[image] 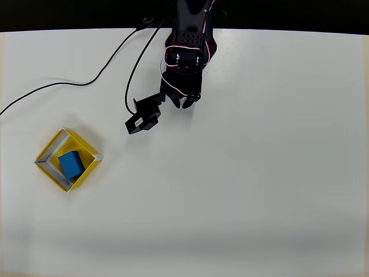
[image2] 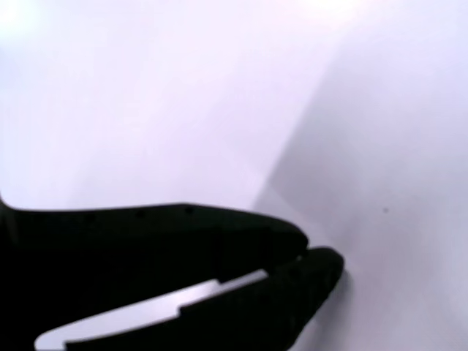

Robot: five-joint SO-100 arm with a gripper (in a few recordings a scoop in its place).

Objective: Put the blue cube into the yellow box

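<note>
Overhead view: the blue cube (image: 71,164) sat inside the yellow box (image: 53,144) at approx 8 o'clock on the white table (image: 259,173), so the drop looked done, w/ the gripper (image: 181,104) up at 12, well apart from the box, prob parked clear, a black cable (image: 81,83) trailing toward 10. Wrist view: the gripper (image2: 311,252) had its tips pressed together, empty, over plain white surface w/ a soft shadow at 3 o'clock.

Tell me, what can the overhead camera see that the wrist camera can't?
The overhead view alone takes in the blue cube lying inside the yellow box, plus black cables trailing across the table. The wrist view alone gives a blurry close-up of the black fingers with their tips together. Both share the gripper and the white table.
</note>
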